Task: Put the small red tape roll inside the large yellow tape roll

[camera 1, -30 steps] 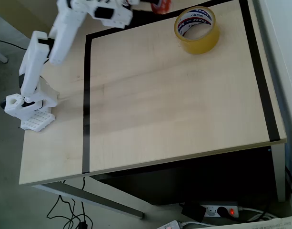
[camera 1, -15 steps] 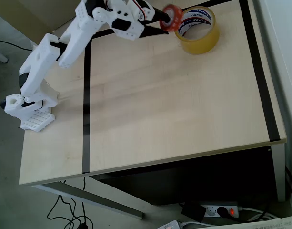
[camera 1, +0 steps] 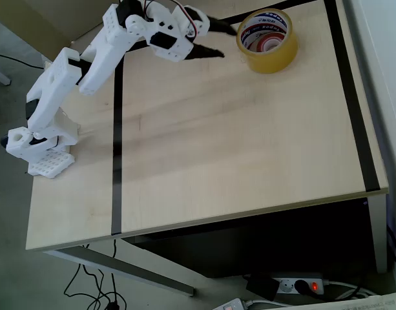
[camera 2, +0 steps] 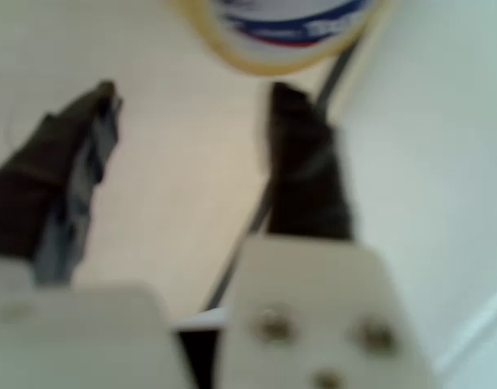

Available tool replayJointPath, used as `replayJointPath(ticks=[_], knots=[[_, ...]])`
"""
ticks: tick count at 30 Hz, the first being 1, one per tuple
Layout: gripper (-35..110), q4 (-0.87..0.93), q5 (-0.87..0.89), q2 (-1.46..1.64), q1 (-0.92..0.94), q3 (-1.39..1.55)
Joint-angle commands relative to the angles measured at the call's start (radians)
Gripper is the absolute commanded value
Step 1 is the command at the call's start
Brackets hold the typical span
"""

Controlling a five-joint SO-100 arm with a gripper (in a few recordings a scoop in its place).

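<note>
STATUS: placement appears done | red roll: lying inside yellow roll, table at 1 o'clock | gripper: fingers spread, empty, at yellow roll's 9 o'clock | REMAINING: retract arm only

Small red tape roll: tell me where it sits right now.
In the overhead view the small red tape roll lies inside the large yellow tape roll near the table's top edge, right of the open tool.
</note>
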Motion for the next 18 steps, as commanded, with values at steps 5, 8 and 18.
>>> replayJointPath(ticks=[5, 8, 18], knots=[[0, 0.247, -0.028, 0.371, 0.058, -0.006], [0, 0.247, 0.017, 0.609, 0.092, 0.241], [0, -0.256, 0.037, 1.859, 0.021, 1.624]])
